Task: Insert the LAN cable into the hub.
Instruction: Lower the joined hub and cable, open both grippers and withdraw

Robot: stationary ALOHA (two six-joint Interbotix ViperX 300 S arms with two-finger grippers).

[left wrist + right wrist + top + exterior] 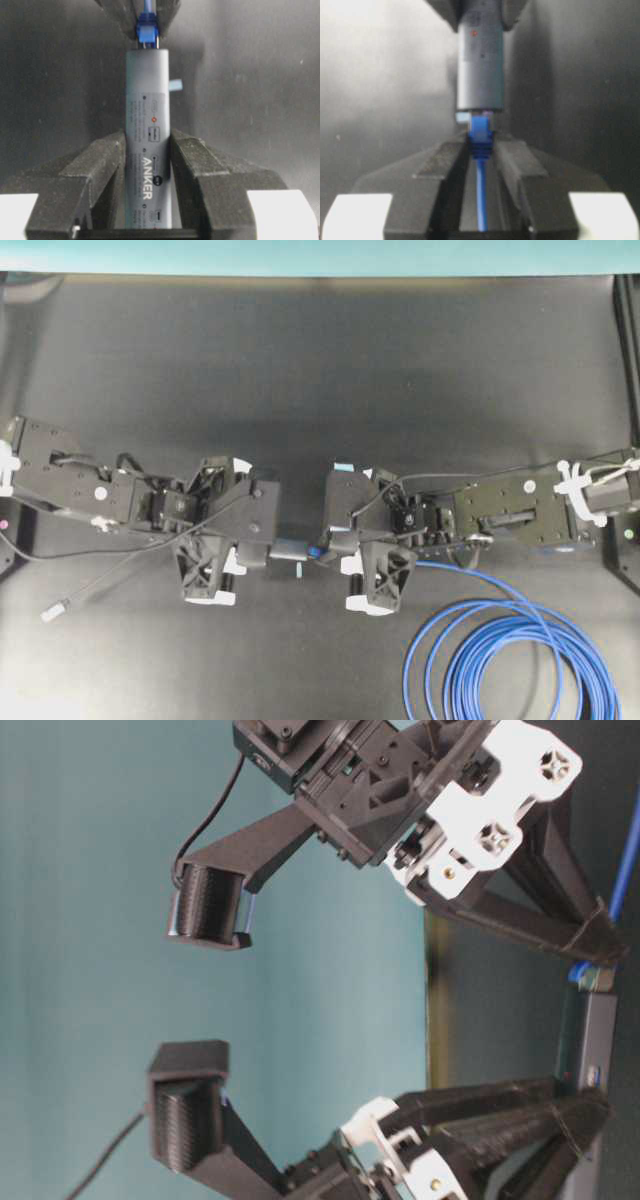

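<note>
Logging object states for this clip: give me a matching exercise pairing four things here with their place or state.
Things:
1. hub
2. LAN cable plug
3. cable coil
4. grey cord

States:
A. lying loose on the table
B. clamped in the left gripper
C. trailing off beside the left arm
D. pinched by the right gripper at the hub's end

Pairs: 1-B, 2-D, 3-A, 4-C

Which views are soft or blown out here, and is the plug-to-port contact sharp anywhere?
Left wrist view: sharpest; the slim grey bar-shaped hub prints legibly, the bright-blue LAN cable plug slightly soft at its end. Right wrist view: plug and hub both blurred, hazy glare upper left. Overhead view: soft, blown-out patch at bottom-left corner. Table-level view: sideways, contact small at right edge.
</note>
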